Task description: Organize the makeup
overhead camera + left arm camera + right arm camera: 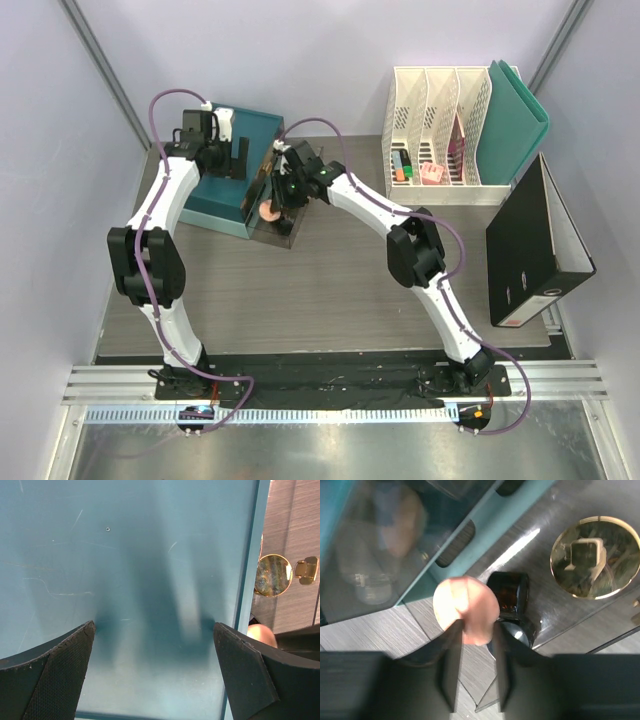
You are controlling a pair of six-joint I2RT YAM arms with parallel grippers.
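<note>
Right wrist view put the peach bottle (pixel 465 605) between the fingers of the right end effector (pixel 477 627), clamped or let go I could not tell; released crooked, it could topple onto the black jar (pixel 509 594) just beside the fingertips. It looked rounded, smooth, pale peach. Left end effector (pixel 154 626) gaped, empty

Grey wood-grain table (pixel 330 290) — on it a teal box (pixel 218 200), clear tray (pixel 278 232), white file holders (pixel 425 110), black binder (pixel 535 240).
</note>
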